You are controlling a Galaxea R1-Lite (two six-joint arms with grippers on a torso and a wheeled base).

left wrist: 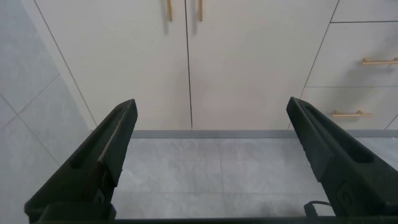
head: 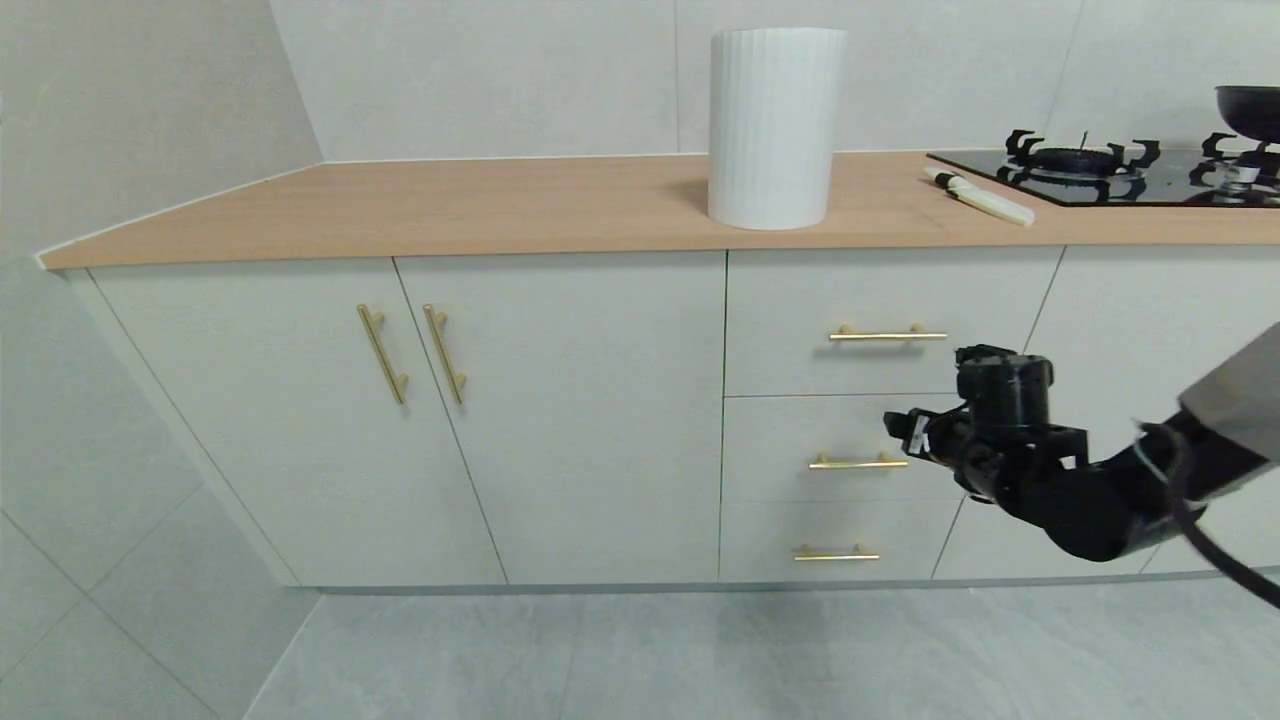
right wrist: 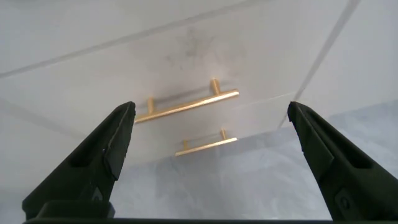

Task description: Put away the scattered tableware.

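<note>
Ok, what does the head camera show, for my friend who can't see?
The robot's right gripper hovers by the middle drawer's gold handle in a pale kitchen cabinet. On the wooden counter above are a tall white container, a knife and a black stove.

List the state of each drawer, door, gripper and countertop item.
Top drawer: shut.
Middle drawer: shut.
Bottom drawer: shut.
Cabinet doors: both shut.
Right gripper: open, empty.
Left gripper: open, empty.
White canister: upright on the counter.
Cream utensil: lying flat beside the hob.
</note>
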